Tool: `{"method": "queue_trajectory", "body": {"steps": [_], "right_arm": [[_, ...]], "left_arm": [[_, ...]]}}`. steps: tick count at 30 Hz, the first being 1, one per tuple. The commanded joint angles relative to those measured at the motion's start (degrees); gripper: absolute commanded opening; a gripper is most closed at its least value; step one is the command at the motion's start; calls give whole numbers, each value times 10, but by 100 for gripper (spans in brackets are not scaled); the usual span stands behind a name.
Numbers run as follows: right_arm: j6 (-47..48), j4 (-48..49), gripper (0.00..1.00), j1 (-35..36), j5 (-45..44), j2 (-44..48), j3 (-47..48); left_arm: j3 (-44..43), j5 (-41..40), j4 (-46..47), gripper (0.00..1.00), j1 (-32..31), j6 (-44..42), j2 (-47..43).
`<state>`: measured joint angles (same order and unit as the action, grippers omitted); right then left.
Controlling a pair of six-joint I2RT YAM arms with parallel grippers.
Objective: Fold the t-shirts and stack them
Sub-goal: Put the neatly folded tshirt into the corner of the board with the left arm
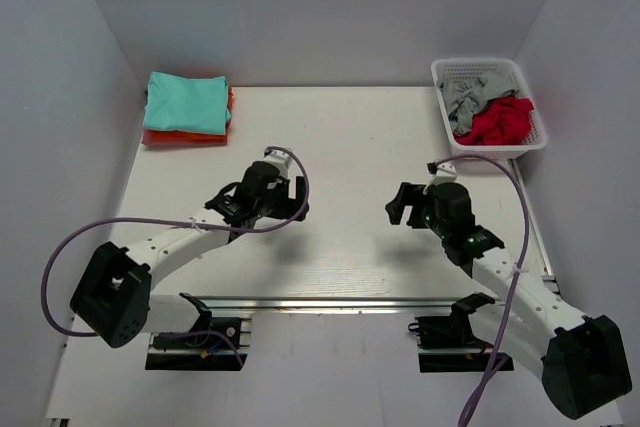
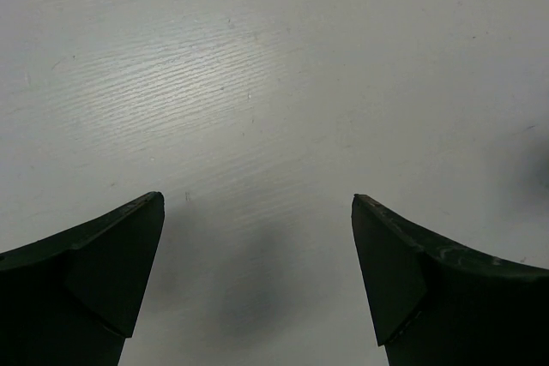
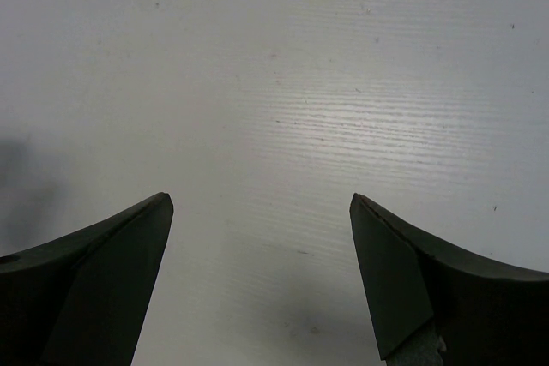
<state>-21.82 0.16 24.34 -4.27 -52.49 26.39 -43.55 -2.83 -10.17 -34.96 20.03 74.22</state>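
Your left jaws stand wide apart and grip nothing. In the left wrist view the two dark, matte wedge-shaped fingers [image 2: 94, 272] frame only bare white worktop [image 2: 274, 83], and whether their tips touch it you cannot tell. Your right jaws are just as wide and just as unladen, with two dark fingers [image 3: 429, 272] over the same faintly ribbed white surface, which has a few small specks.

From above, both arms reach toward the middle of the worktop: the left arm [image 1: 180, 242] and the right arm [image 1: 500, 267], each white with black joints and trailing one purple cable. That makes two arms and two cables.

The shirts lie well apart from both arms, in the far left corner. A soft mint-teal folded t-shirt [image 1: 187, 102] sits on top of a bright orange folded t-shirt [image 1: 165, 137], whose edge peeks out at the near and right sides. Two colours show; whether the orange band is more than one layer you cannot tell.

In the far right corner stands one white plastic lattice basket [image 1: 443, 107], rectangular, holding a crumpled grey cloth [image 1: 465, 97] and a crumpled red cloth [image 1: 497, 122].
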Motion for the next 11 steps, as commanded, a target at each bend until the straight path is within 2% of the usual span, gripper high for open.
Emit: {"method": "queue_trajectory", "body": {"steps": [1,11], "right_arm": [[5,35,90,-3,11,31,-22],[4,62,90,-3,5,46,-51]], "left_arm": [[-4,-87,10,100,-30,25,-4],[-10,-133,32,100,-76,5,-3]]}}
